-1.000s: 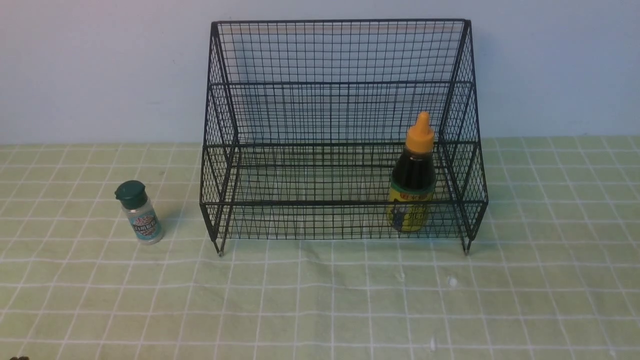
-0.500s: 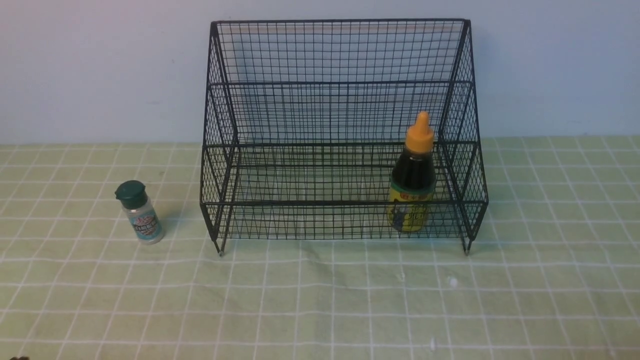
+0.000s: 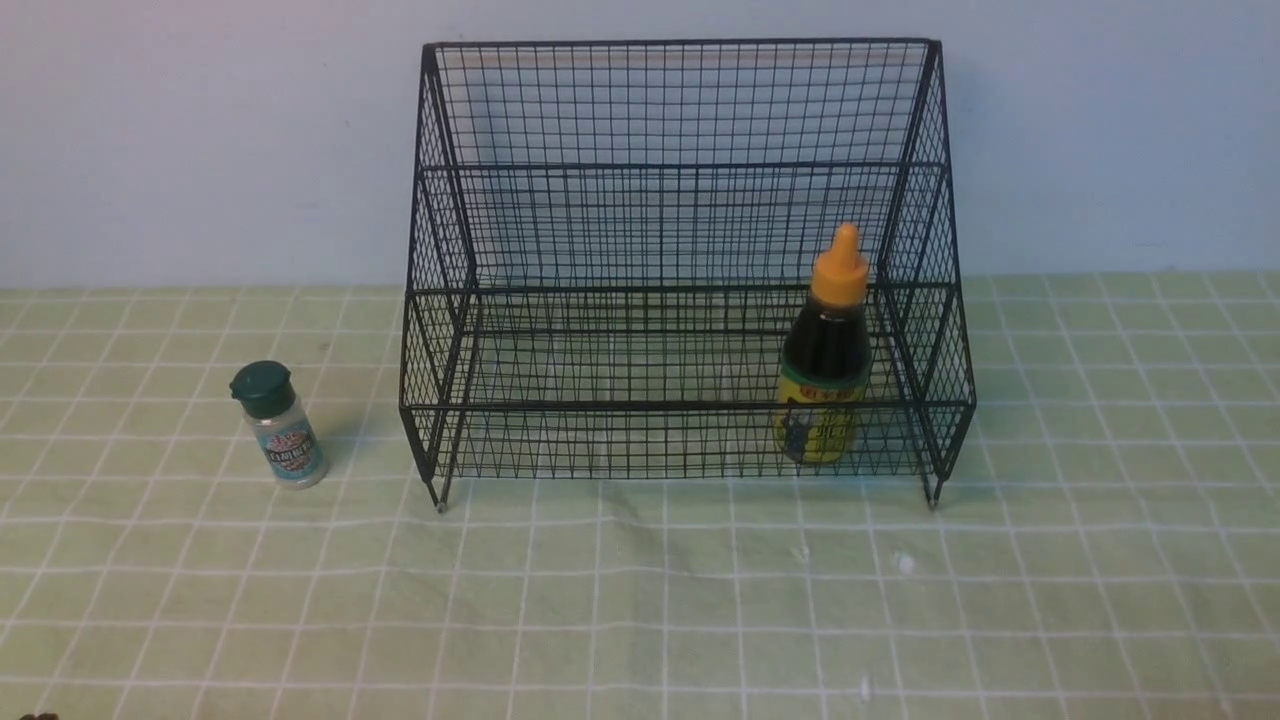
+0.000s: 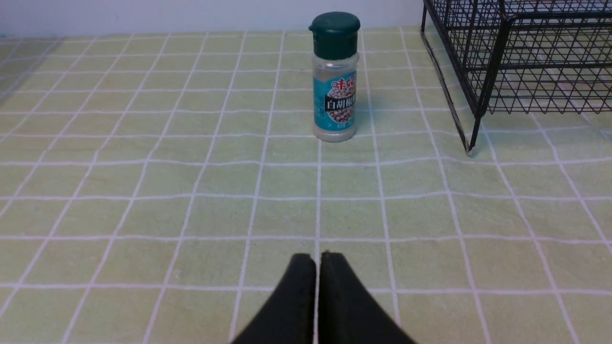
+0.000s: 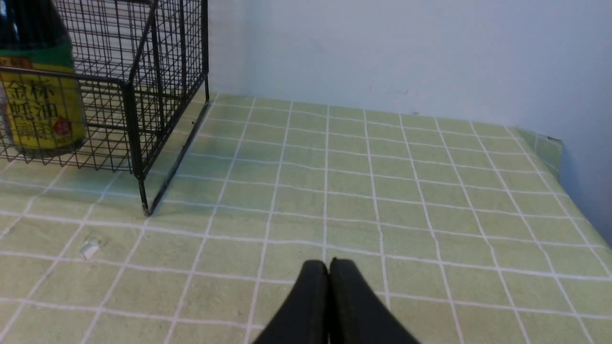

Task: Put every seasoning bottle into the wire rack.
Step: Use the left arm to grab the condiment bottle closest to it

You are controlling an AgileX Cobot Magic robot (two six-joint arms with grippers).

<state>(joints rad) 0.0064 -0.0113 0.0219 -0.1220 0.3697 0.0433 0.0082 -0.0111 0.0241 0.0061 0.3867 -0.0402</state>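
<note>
The black wire rack stands at the back of the table, against the wall. A dark-sauce seasoning bottle with an orange nozzle cap and yellow label stands upright in the rack's lower tier, at its right end. The small clear shaker with a dark green cap and teal label stands upright on the cloth, left of the rack. In the left wrist view the shaker is ahead of my left gripper, which is shut and empty. My right gripper is shut and empty too, with the rack's corner and the sauce bottle beyond it. Neither gripper shows in the front view.
A green cloth with a white grid covers the table. The pale wall rises right behind the rack. The table's right edge shows in the right wrist view. A small white speck lies on the cloth near the rack's leg.
</note>
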